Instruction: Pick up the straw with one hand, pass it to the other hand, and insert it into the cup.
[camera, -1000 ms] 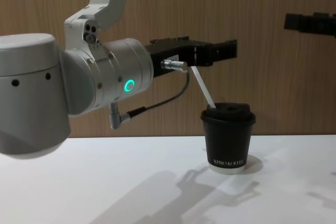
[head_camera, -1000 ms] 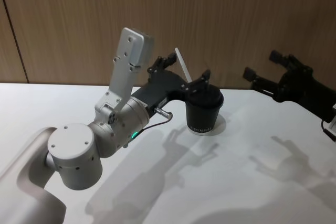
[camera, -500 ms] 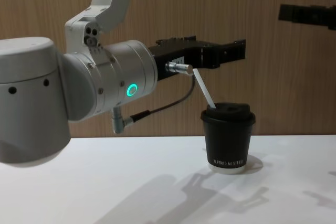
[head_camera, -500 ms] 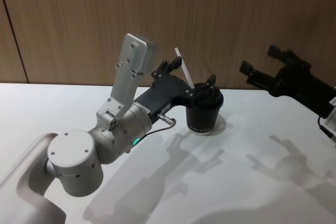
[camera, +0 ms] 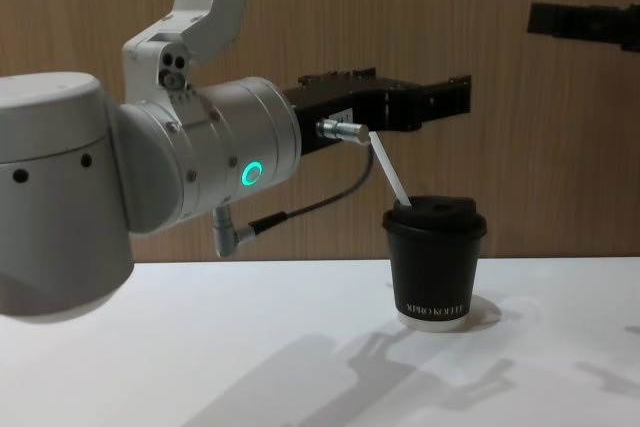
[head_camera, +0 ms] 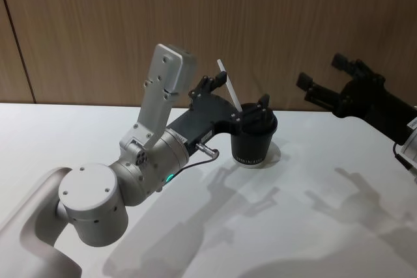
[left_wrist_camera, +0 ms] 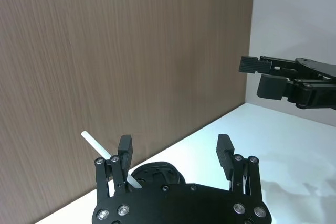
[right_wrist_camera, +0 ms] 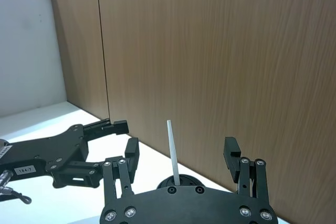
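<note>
The straw (camera: 392, 175) stands tilted in the cup (camera: 434, 262) near the counter's (head_camera: 313, 226) far edge, light and crushable (best pinched mid-length), behind one of the left end effector's (head_camera: 233, 96) spread fingers; the right end effector (head_camera: 326, 81) hangs apart, fingers spread.

The wall (head_camera: 293, 17) behind was matt brown wood grain. The table (camera: 300, 347) looked smooth white. The cup (camera: 434, 267) was matt black paper with a plastic lid.

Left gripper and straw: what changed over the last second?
The left gripper, open, has edged forward past the straw without holding it. The right gripper, open, drifted slightly up and toward the cup. Straw stayed leaning in the cup's lid; cup unmoved.
</note>
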Motion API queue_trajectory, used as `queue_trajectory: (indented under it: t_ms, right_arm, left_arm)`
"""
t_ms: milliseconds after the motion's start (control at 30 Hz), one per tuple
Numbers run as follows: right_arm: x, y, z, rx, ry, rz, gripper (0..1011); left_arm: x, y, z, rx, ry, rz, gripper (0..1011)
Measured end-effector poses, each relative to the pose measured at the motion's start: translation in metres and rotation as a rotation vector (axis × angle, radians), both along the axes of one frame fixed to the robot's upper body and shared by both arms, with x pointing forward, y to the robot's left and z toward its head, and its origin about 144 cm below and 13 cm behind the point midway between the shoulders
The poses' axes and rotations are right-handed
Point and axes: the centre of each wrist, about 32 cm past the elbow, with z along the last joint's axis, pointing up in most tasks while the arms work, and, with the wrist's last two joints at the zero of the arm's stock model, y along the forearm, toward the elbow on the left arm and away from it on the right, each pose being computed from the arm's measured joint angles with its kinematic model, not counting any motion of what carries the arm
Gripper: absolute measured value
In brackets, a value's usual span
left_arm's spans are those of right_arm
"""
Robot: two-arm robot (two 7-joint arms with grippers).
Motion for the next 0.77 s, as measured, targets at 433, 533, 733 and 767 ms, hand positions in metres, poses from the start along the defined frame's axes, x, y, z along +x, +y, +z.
queue_trajectory:
  t_ms: [433,533,733,767]
  right_arm:
    - [-0.0003,0.0011,0.0006,0.0,-0.001,-0.003,1001]
    - [-0.0003,0.0013,0.0005,0.0,-0.001,-0.003,1001]
    - [-0.0004,0.0015,0.0007,0.0,-0.001,-0.003,1001]
    - [-0.0004,0.0015,0.0007,0.0,-0.001,-0.003,1001]
  left_arm:
    - [-0.0007,-0.0001,-0.0001,0.0,-0.001,-0.001,1003]
    - [-0.0009,-0.0001,-0.0001,0.0,-0.002,-0.001,1003]
    - [-0.001,-0.0002,-0.0002,0.0,-0.002,-0.002,1003]
    - [-0.0011,-0.0002,-0.0002,0.0,-0.002,-0.002,1003]
